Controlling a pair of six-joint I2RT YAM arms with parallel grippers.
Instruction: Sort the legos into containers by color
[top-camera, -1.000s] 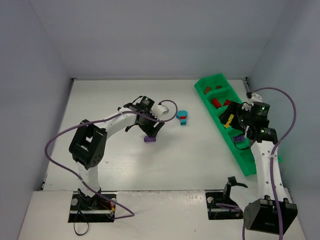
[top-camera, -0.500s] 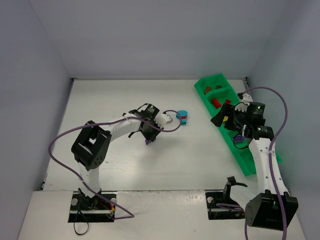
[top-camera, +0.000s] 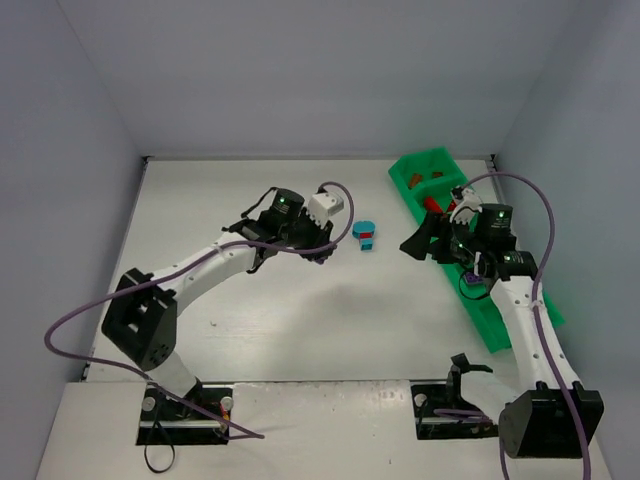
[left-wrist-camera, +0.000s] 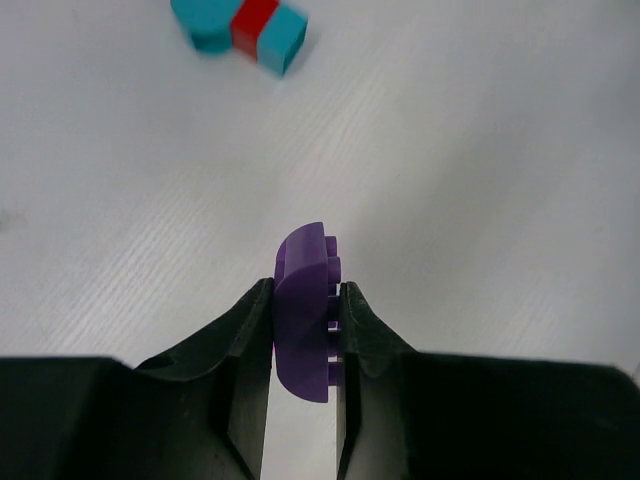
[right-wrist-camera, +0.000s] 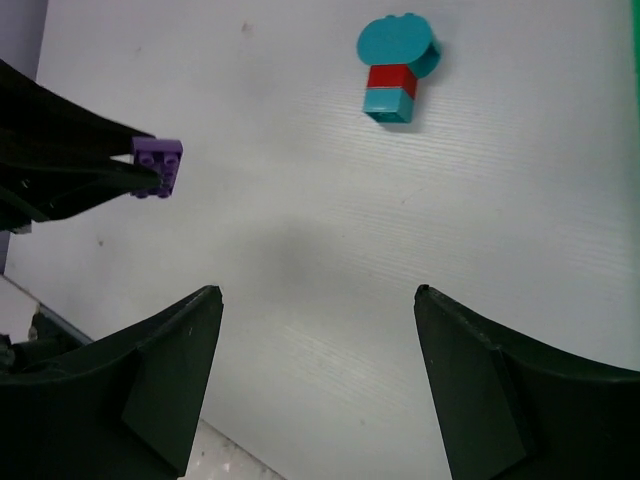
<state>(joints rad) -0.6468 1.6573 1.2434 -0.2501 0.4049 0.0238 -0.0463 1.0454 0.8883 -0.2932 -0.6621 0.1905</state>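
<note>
Currently gripped brick: purple lego (left-wrist-camera: 305, 315), standing on edge between the fingers of the left end effector (left-wrist-camera: 305, 295), apparently lifted off the desk (top-camera: 300, 320).
Left end effector: clamped tight on that brick, over the desk's middle.
Loose legos: teal-red-teal stack (top-camera: 366, 235) lying on the desk, between the two arms.
Right end effector (right-wrist-camera: 312, 300): jaws wide apart, holding nothing, beside the tray's inner wall.
Green tray (top-camera: 500, 320): along the desk's right side, with brown and red bricks in its far compartments.
</note>
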